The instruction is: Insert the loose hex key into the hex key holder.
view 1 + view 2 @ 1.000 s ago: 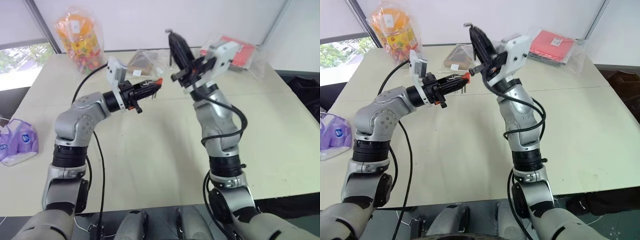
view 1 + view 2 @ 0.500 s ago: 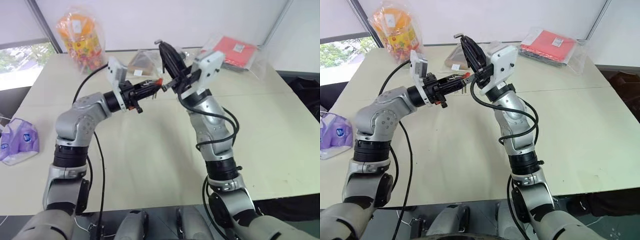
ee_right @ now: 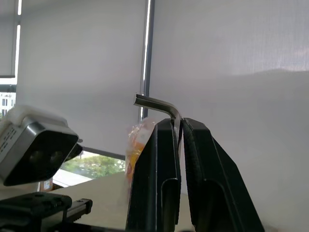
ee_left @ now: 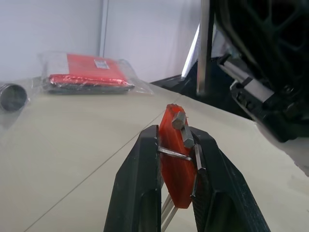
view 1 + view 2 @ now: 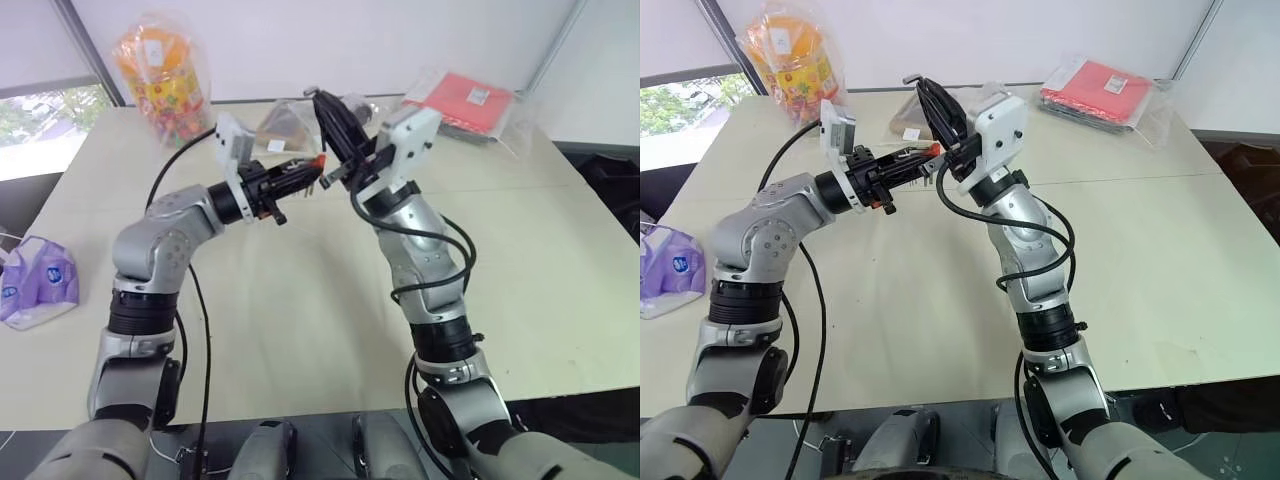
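Step in hand: alignment, both items held above the table [image 5: 300,300].
Left gripper [image 4: 176,145]: clamped on the hex key holder [image 4: 175,159], orange-red, short keys protruding.
Right gripper [image 3: 179,126]: pinched on the loose hex key [image 3: 157,103], bent end above the fingertips, just beside the holder.
Next move, judged: the key's long end must meet an empty slot squarely.
Labels: none legible; the red packet [image 5: 462,100] carries an unreadable sticker.

Head stereo pair looks down, shares table [image 5: 300,320]; wrist cameras close along fingers.
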